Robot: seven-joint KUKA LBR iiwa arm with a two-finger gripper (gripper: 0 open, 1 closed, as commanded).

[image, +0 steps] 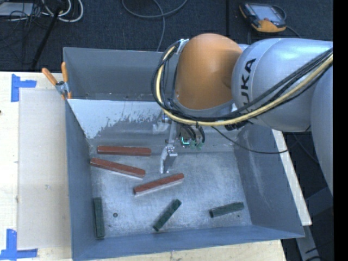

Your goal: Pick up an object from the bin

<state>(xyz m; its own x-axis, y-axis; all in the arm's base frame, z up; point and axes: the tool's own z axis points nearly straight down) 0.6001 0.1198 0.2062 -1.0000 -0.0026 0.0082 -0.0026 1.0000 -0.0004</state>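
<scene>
My gripper (168, 165) hangs under the orange cover, near the middle of the bin, its one visible finger pointing down. Its tip stands just above the far end of a reddish-brown flat stick (158, 184) that lies slanted on the floor. Two more reddish-brown sticks lie to the left: one (124, 150) near the back wall, another (117, 168) just below it. Nothing shows between the fingers.
Three dark green sticks lie along the front of the bin: one upright at the left (98, 217), one slanted in the middle (167, 215), one at the right (227, 210). The arm and its cables cover the bin's back right.
</scene>
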